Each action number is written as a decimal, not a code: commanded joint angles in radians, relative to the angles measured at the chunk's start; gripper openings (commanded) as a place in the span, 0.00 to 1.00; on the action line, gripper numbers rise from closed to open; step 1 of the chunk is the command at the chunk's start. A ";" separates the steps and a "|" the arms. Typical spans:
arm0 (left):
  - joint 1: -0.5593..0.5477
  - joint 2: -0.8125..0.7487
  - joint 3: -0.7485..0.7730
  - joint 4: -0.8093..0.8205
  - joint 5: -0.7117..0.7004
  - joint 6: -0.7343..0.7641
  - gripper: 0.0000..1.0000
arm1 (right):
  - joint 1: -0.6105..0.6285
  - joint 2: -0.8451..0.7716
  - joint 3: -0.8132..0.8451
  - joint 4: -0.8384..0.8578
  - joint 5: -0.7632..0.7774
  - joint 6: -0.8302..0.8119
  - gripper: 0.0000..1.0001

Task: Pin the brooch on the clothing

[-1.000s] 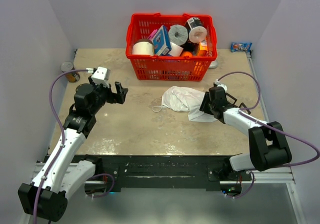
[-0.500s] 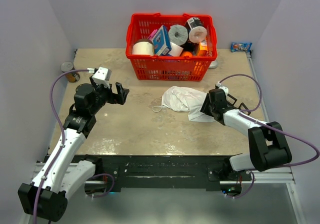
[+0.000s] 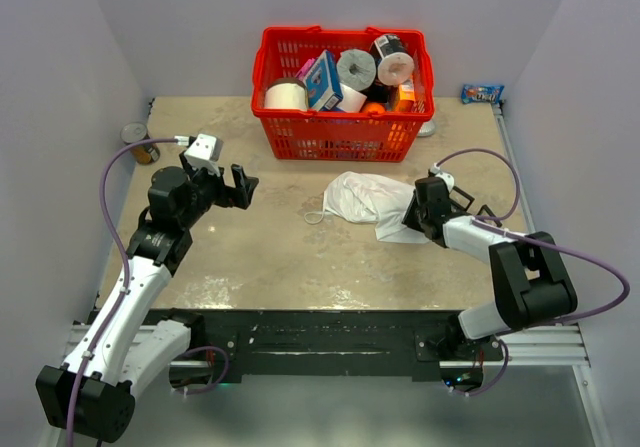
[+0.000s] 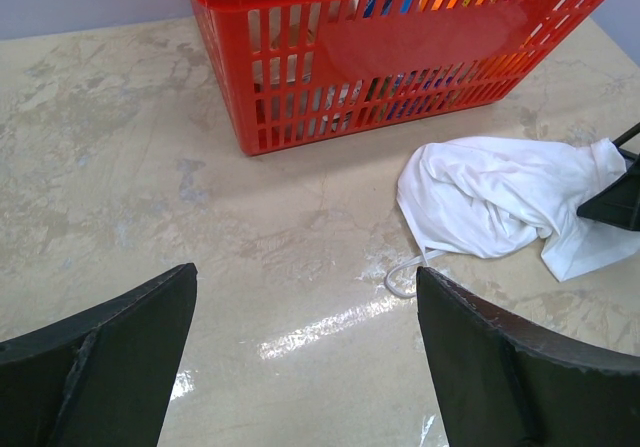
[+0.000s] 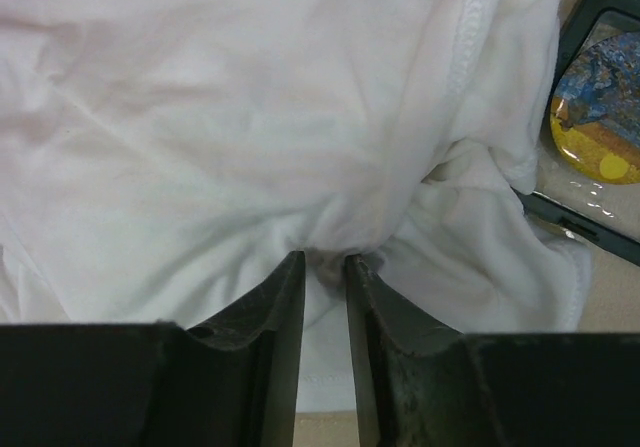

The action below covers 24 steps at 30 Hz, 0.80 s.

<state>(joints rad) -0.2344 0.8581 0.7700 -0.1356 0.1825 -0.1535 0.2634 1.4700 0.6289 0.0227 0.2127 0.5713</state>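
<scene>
The right gripper [image 5: 325,267], having edged slightly deeper into the T-shirt [image 5: 200,117], pinches a fold between nearly closed fingers, so the cloth looks held. The brooch [image 5: 600,117] lies just beside it, not yet pinned. The right arm stretches low along the table, while the left gripper [image 4: 305,282] stays raised and spread wide.

Tabletop [image 3: 265,257]: beige, marbled, glossy.
Basket [image 3: 335,137]: red, at the far edge, centre.
T-shirt [image 3: 362,196]: white, crumpled, near the Basket's front, right of centre.
Can [image 3: 138,143]: far left corner.
</scene>
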 commanded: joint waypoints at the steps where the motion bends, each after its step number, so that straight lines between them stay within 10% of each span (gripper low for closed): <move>1: -0.003 -0.011 -0.011 0.041 0.009 0.011 0.94 | 0.004 -0.020 0.008 0.043 -0.003 0.015 0.21; 13: -0.002 -0.011 -0.011 0.039 0.011 0.006 0.94 | 0.049 -0.108 0.000 -0.020 0.085 -0.013 0.01; 24: -0.002 -0.016 -0.012 0.039 0.012 0.000 0.94 | 0.132 -0.119 0.017 -0.067 0.155 -0.016 0.03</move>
<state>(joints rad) -0.2344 0.8581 0.7700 -0.1356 0.1825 -0.1539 0.3798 1.3640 0.6289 -0.0380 0.3119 0.5579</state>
